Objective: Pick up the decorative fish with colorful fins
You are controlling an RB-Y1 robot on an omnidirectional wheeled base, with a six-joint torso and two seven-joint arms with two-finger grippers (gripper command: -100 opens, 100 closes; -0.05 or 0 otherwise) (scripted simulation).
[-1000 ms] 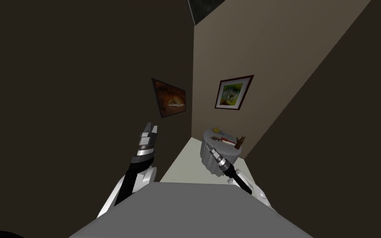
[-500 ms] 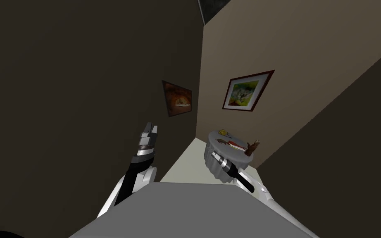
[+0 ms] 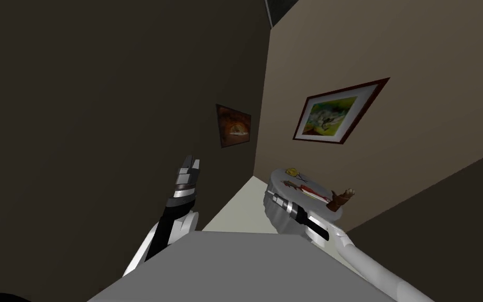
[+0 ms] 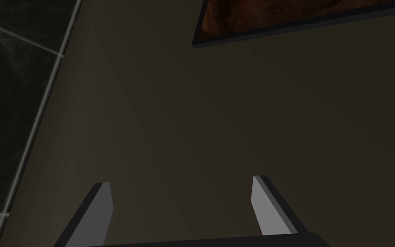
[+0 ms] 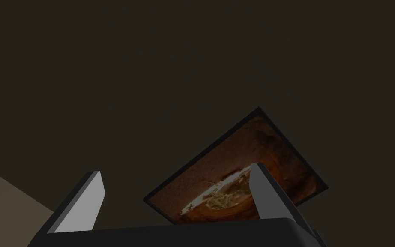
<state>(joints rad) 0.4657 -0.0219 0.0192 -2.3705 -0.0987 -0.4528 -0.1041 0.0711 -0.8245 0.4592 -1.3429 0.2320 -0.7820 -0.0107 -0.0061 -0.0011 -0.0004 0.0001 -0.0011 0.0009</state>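
Note:
A small round table (image 3: 277,215) draped in a pale cloth stands in the corner ahead on the right. On its top lie several small things. One is a slim brown and red figure (image 3: 289,183), which may be the fish. My right gripper (image 3: 271,194) hovers in front of the table's near edge, short of that figure. Its wrist view shows the right gripper (image 5: 175,170) open and holding nothing. My left gripper (image 3: 189,163) is raised by the dark left wall, and the left gripper (image 4: 179,181) is open and empty too.
A yellow object (image 3: 291,171), a red flat book-like item (image 3: 315,194) and a brown hand-shaped ornament (image 3: 340,198) share the tabletop. Two framed pictures (image 3: 233,126) (image 3: 335,112) hang above. Dark walls close in left and right; pale floor (image 3: 238,207) runs to the table.
The whole head view has shifted: I have moved closer, and the table and green picture now sit larger and further right. More of my right forearm shows. The left arm looks unchanged.

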